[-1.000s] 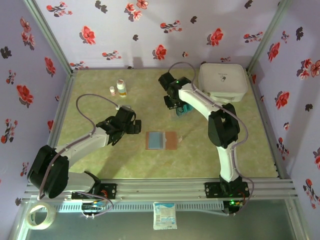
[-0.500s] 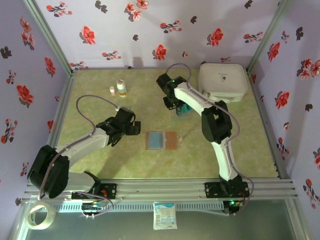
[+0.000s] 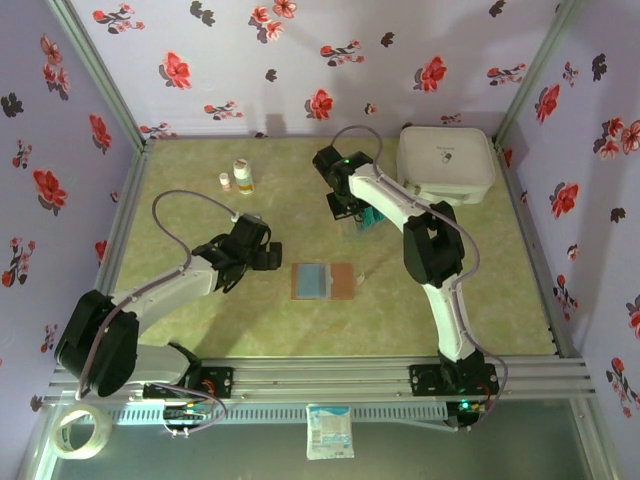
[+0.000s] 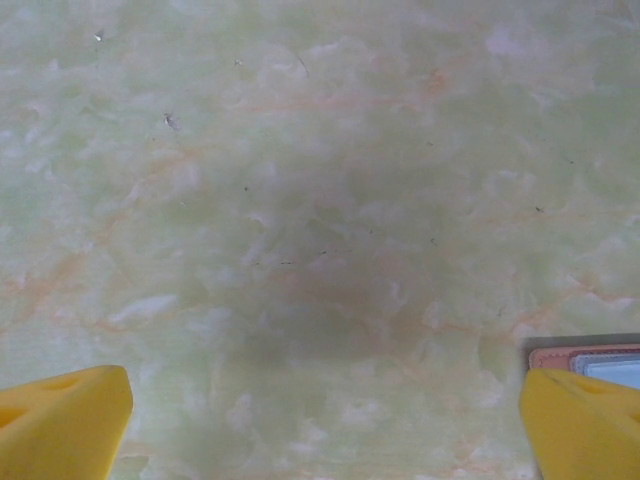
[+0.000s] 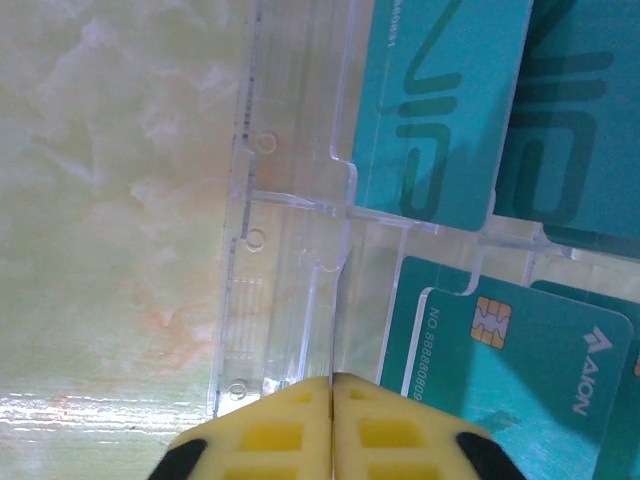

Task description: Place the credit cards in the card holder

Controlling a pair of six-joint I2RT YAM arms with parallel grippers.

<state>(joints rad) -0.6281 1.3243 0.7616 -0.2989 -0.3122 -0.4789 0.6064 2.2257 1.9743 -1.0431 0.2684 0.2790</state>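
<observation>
When this moment was recorded, my right gripper (image 5: 332,405) was fully closed, its two yellow pads pressed flat together with no card between them. A thin wall of the clear plastic tray (image 5: 290,250) ran straight into the seam between the pads; whether that wall was pinched could not be determined. The thin teal-blue rectangular credit cards (image 5: 440,110) lay in the tray's compartments, just to the right of the pads in the right wrist view, none touching them. Their long axes ran up the frame, in line with my fingers and parallel to the seam, and the printed numbers read along that axis. The nearest card lay chip side up. On this evidence, a grip would call for reopened jaws and a short sideways shift toward the cards.

In the top view the tray sat at the far middle of the pale green marbled table (image 3: 200,320), beside the white rounded case (image 3: 445,165). The small flat reddish-brown folding card holder (image 3: 322,281) lay open, greyish-blue inside upward, well apart from the tray toward the near edge, its long axis running left to right. My left gripper (image 3: 262,250) was spread wide and empty, hovering just left of the card holder. The right arm was nearer the credit cards, the left nearer the card holder.
</observation>
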